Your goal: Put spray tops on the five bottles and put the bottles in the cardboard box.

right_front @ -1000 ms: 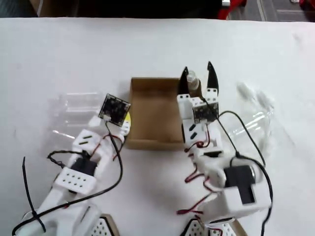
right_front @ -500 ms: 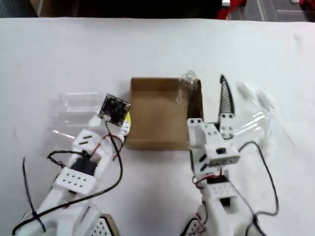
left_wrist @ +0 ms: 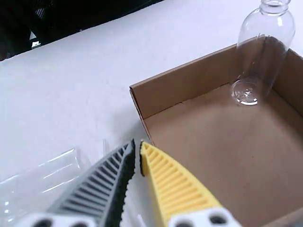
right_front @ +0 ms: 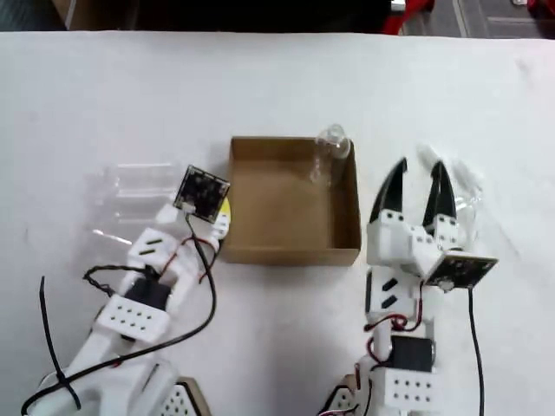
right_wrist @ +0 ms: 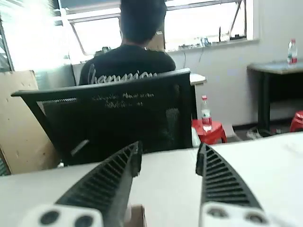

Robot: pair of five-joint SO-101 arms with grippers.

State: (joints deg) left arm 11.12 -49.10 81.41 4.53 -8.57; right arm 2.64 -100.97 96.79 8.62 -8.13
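High view: your brown cardboard box (right_front: 290, 253) sits mid-table on the white table (right_front: 277, 78). One clear plastic bottle (right_front: 328, 149) stands inside it, in the corner at the box's 1 o'clock, its bare neck uppermost. The right gripper (right_front: 421, 166) is outside the box, just beside the wall at 3 o'clock, with its two black fingers spread apart and nothing between them. At the gripper's 2 o'clock a cluster of clear plastic items (right_front: 458, 201) lies on the table, near the fingertips; you cannot make out their shapes.

In the left wrist view, the left gripper (left_wrist: 137, 144) has its grey and yellow fingers pressed together and grips nothing. It hangs just outside the box, at the box's 9 o'clock side in the high view. More clear plastic bottles (right_front: 139, 186) lie flat on the table at 9 o'clock from that gripper.

In the right wrist view the same spread fingers point out level over the table.
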